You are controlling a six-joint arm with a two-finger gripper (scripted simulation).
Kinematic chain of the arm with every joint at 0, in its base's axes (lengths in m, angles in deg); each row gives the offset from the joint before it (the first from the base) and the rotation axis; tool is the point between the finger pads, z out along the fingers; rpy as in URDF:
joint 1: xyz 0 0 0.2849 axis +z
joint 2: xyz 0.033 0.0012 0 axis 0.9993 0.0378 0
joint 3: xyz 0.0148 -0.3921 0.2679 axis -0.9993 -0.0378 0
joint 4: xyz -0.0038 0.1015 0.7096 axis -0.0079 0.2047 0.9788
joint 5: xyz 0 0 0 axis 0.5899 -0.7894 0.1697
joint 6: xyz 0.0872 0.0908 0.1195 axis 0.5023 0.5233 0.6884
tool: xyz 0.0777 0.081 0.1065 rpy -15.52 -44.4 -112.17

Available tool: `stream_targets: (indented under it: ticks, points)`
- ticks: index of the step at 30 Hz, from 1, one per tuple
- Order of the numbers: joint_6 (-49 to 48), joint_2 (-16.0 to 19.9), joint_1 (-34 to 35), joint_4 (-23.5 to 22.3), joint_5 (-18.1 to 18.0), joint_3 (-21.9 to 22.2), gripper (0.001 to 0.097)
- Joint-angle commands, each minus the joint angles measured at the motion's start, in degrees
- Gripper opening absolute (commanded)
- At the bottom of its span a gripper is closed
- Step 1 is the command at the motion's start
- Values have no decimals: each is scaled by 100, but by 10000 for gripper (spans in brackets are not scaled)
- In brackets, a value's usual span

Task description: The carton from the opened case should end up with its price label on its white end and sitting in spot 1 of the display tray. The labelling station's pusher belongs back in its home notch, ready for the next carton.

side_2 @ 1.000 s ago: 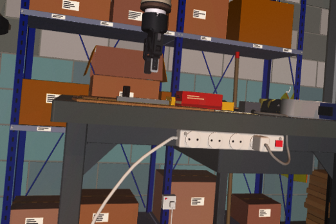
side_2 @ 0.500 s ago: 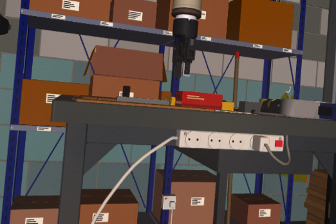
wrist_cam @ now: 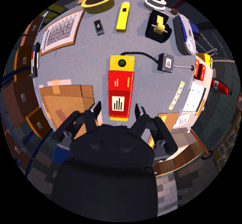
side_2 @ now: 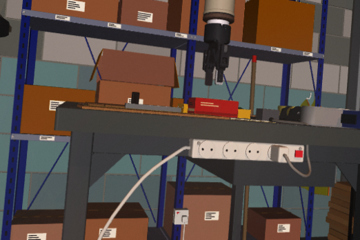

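The red carton (side_2: 213, 106) (wrist_cam: 121, 96) lies flat on the yellow labelling station (wrist_cam: 122, 62), which has a green button at its far end. A white barcode label shows on the carton's top near my fingers. My gripper (side_2: 214, 80) (wrist_cam: 117, 112) hangs open and empty a short way above the carton's near end. The opened cardboard case (side_2: 135, 80) (wrist_cam: 64, 97) stands on the table to the left of the carton with its flaps up. A small black pusher knob (side_2: 135, 96) sits on a grey rail in front of the case. The display tray is hard to make out.
Blue shelving with brown boxes (side_2: 74, 0) stands behind the table. On the tabletop lie a clipboard (wrist_cam: 61, 30), a tape roll (wrist_cam: 96, 2), a yellow bar (wrist_cam: 123, 17), a black tape dispenser (wrist_cam: 158, 26) and a small grey box (wrist_cam: 166, 62) on a cable. A power strip (side_2: 246, 150) hangs under the table edge.
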Motion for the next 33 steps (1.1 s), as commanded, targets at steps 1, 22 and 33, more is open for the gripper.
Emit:
stream_targets:
  ticks: [1, 22, 33]
  points:
    - [-2, 4, -1, 0, 3, 12, 800]
    - [-10, 421, -9, 0, -332, 89, 800]
    - [-10, 498, -9, 0, -405, 103, 800]
